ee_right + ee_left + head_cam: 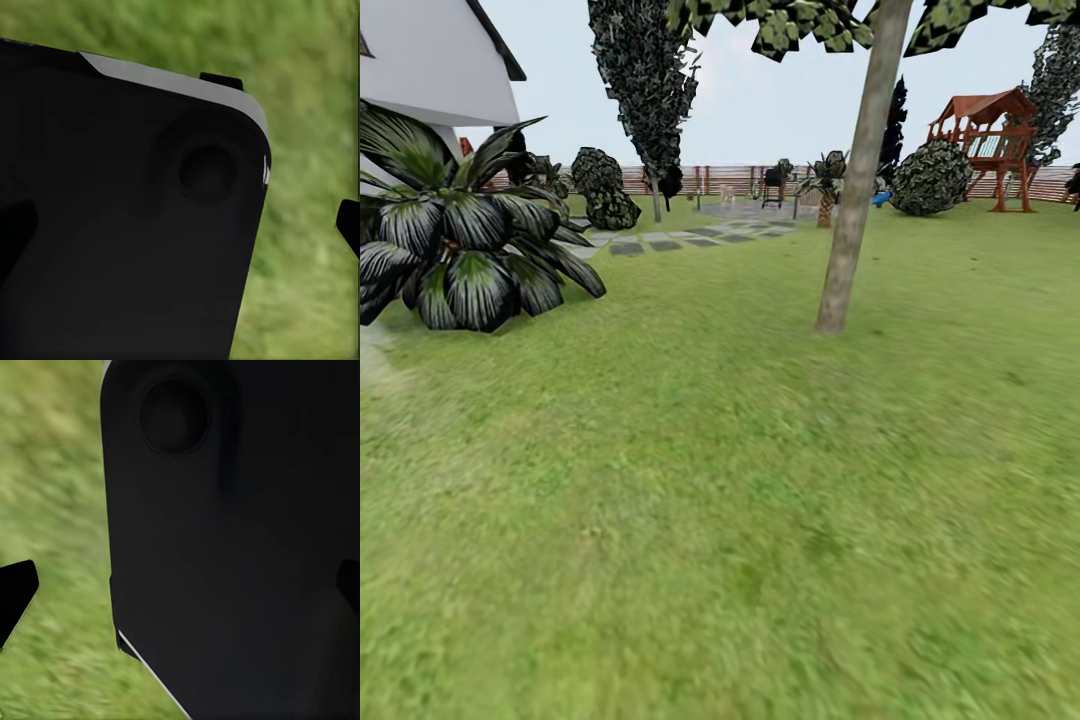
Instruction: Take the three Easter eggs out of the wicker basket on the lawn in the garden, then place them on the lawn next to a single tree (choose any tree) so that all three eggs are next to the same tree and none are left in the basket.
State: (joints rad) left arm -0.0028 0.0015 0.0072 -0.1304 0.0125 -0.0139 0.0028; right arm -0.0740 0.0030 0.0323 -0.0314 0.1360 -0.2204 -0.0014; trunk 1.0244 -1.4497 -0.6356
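From my head camera I look out over the lawn [720, 520], a wide stretch of mottled green grass that runs from just below me to the far fence [730, 178]. A tree [857, 180] with a straight pale grey-tan trunk stands ahead and a little to my right, leaning slightly, its base planted in the grass and its angular green-speckled foliage spreading across the top of the view. To my left sits a low palm-like plant [460, 240] with broad dark striped fronds, and behind it rises the corner of the white house [430, 60]. A line of grey stepping stones [680, 240] leads toward a paved patio [745, 212] farther back, where a dark grill [772, 186] stands. A tall dark-leaved tree [645, 90] with a thin trunk rises behind the stones, round shrubs [930, 178] dot the background, and a reddish wooden play tower [992, 145] stands near the fence at far right. On my left wrist camera, blurred grass lies beside a big black body panel [232, 547], and the dark fingertips [15, 596] of my left claw [180, 592] sit at opposite edges, spread apart and holding nothing. On my right wrist camera, the right claw [184, 232] likewise shows a fingertip [349, 225] at each edge, released and empty, with a black panel [120, 240] and grass behind.
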